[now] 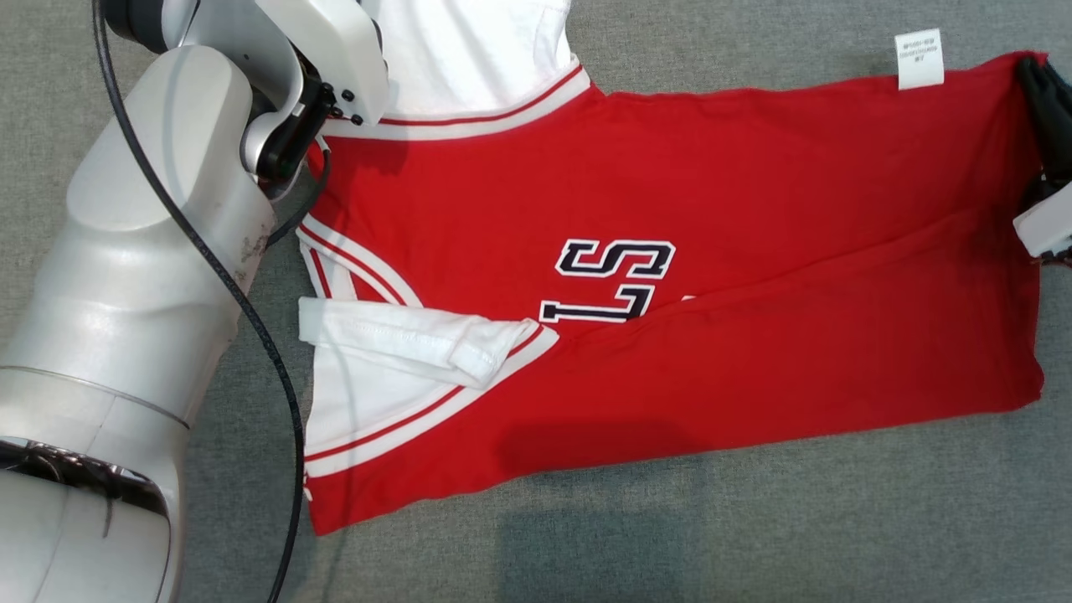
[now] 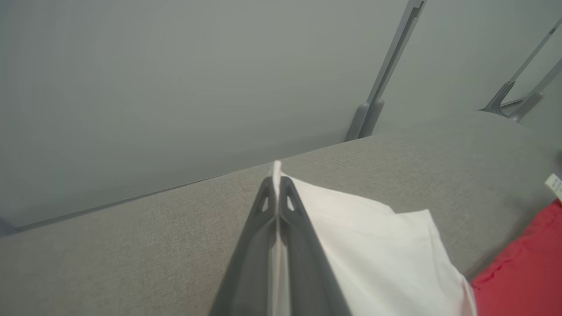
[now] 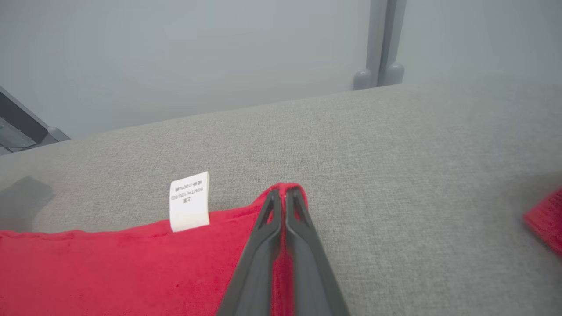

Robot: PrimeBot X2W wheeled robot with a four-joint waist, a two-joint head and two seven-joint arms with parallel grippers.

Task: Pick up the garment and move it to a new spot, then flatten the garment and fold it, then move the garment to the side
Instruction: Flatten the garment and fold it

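Note:
The garment [image 1: 670,276] is a red jersey with white sleeves, red-and-white trim and dark lettering, spread sideways on the grey cloth surface [image 1: 754,536]. In the left wrist view my left gripper [image 2: 276,182] is shut on the edge of the white sleeve [image 2: 373,245]. My right gripper [image 3: 284,195] is shut on the red hem corner [image 3: 287,188], just right of a white care label [image 3: 189,201]. In the head view the right gripper's dark fingers [image 1: 1047,109] sit at the garment's far right corner, and the left forearm [image 1: 151,251] covers the upper left.
A second white sleeve [image 1: 410,339] lies folded over the jersey's front left. The grey surface's far edge [image 3: 219,109] meets a pale wall with grey metal posts [image 3: 380,44]. A black cable [image 1: 251,327] hangs along the left arm.

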